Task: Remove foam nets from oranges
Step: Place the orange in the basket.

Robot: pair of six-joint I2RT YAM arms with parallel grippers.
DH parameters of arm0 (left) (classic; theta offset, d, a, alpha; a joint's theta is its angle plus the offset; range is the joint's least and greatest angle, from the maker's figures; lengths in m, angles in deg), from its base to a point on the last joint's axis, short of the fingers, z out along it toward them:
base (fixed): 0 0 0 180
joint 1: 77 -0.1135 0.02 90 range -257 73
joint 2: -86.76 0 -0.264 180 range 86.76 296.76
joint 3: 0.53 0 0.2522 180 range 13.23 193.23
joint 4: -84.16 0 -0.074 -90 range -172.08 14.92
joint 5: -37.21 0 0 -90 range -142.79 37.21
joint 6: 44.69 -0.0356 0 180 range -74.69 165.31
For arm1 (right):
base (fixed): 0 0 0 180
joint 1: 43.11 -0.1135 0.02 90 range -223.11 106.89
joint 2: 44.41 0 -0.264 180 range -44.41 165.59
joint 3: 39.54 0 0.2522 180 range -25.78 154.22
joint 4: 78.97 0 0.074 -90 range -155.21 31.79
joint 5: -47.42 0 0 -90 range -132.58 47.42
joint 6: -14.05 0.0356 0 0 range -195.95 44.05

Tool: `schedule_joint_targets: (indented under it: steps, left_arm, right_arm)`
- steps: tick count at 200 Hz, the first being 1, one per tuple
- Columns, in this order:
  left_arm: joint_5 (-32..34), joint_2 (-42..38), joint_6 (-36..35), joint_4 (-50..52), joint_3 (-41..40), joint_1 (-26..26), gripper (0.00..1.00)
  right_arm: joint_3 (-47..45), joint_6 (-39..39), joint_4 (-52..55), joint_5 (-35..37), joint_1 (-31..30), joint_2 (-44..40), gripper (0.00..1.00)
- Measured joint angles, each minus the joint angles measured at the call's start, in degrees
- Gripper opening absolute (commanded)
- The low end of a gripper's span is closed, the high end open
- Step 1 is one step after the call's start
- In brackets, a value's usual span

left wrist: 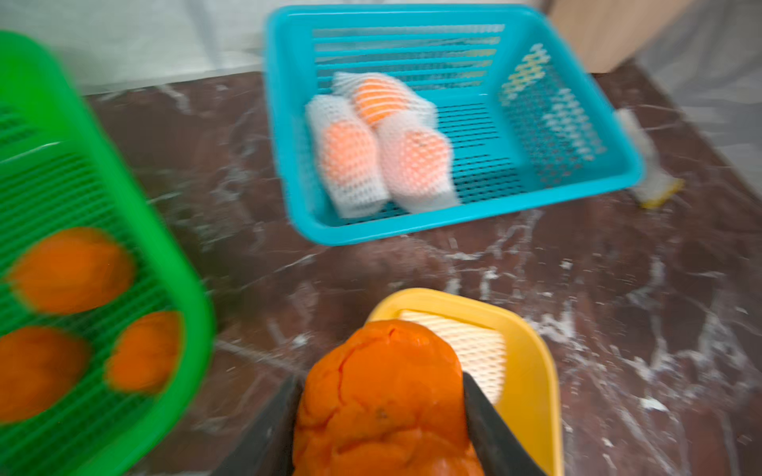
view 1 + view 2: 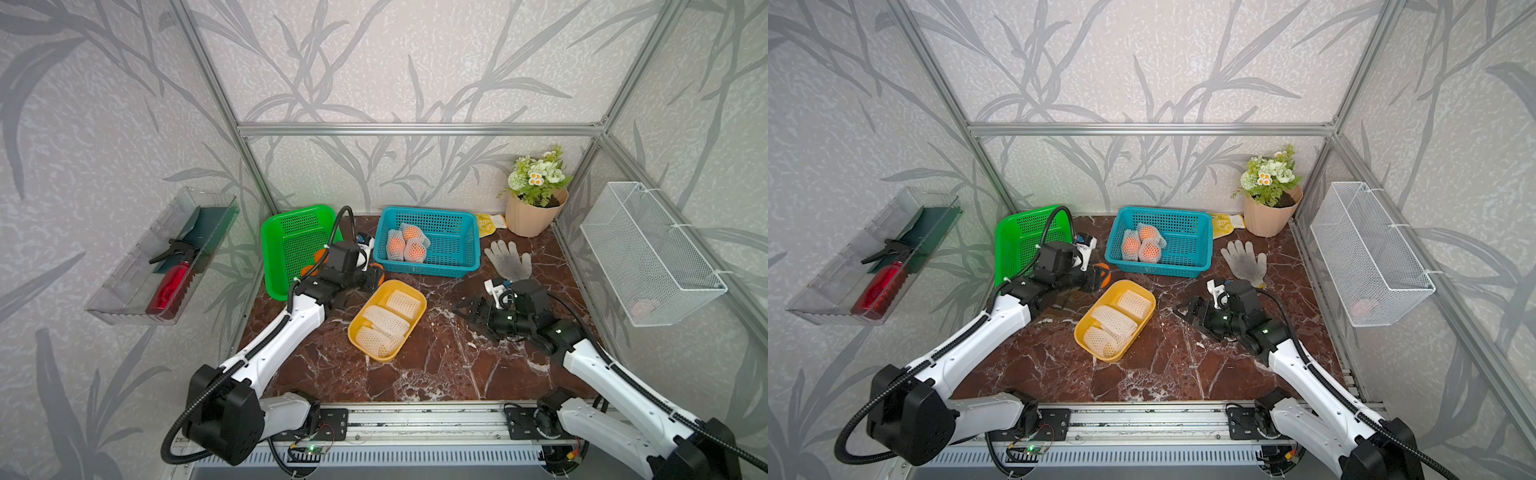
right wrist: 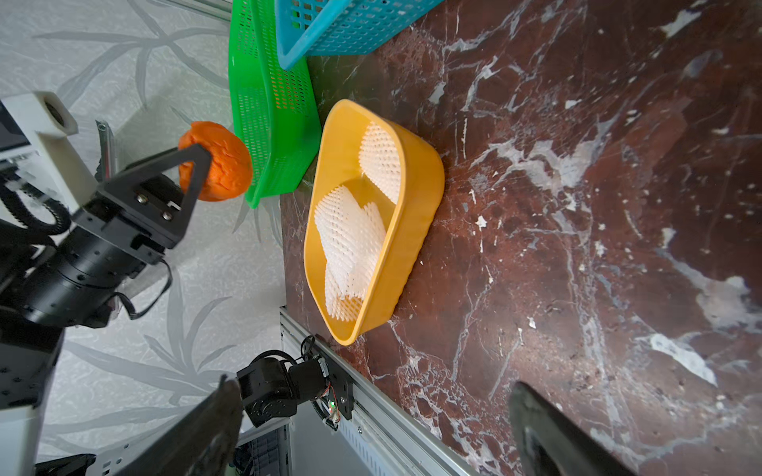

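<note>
Upper centre, three netted oranges (image 2: 406,246) huddle in the blue basket (image 2: 440,270); below, three flat empty foam nets (image 2: 388,322) fill the yellow tray (image 2: 355,332). The left tool (image 1: 381,383) pinches one bare orange (image 1: 383,412); three other bare oranges (image 1: 72,270) lie in the green basket (image 1: 185,288).

A yellow oval plastic tray (image 3: 417,230) sits on a dark red marble tabletop (image 3: 577,198), holding white foam mesh nets (image 3: 350,235). Beside it stand a green perforated plastic basket (image 3: 268,103) and a blue perforated plastic basket (image 3: 330,29). The left gripper (image 3: 208,165) clamps a bare wrinkled orange (image 3: 229,173). The right gripper (image 3: 371,432) has its dark fingers (image 3: 544,428) spread wide, empty.
</note>
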Motion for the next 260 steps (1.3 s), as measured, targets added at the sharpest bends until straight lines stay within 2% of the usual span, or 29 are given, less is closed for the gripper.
schedule_joint_targets:
  steps: [22,52,119,208,228,260]
  left_arm:
    - [4.31,0.15,-0.46,4.92,2.75,-4.94,0.33]
    - [6.82,0.92,-0.5,9.77,4.7,-9.66,0.32]
    - [9.81,10.67,-3.41,13.09,8.61,-20.06,0.29]
    - [10.23,24.79,-5.97,12.5,13.84,-21.33,0.28]
    - [9.92,27.02,-5.92,12.57,14.19,-21.33,0.35]
    - [7.89,28.15,-5.7,12.63,14.19,-21.33,0.58]
  right_arm:
    - [0.0,-0.33,0.33,-0.04,0.0,0.81,0.99]
    - [0.0,-0.5,0.42,-0.11,0.0,1.36,0.99]
    - [0.07,-1.29,1.88,-0.24,0.0,1.36,0.99]
    - [0.04,-1.27,2.03,-0.22,0.0,1.31,0.99]
    - [-0.09,-1.27,2.08,-0.15,0.0,1.07,0.99]
    - [-0.46,-1.27,2.93,0.44,0.0,-0.24,0.99]
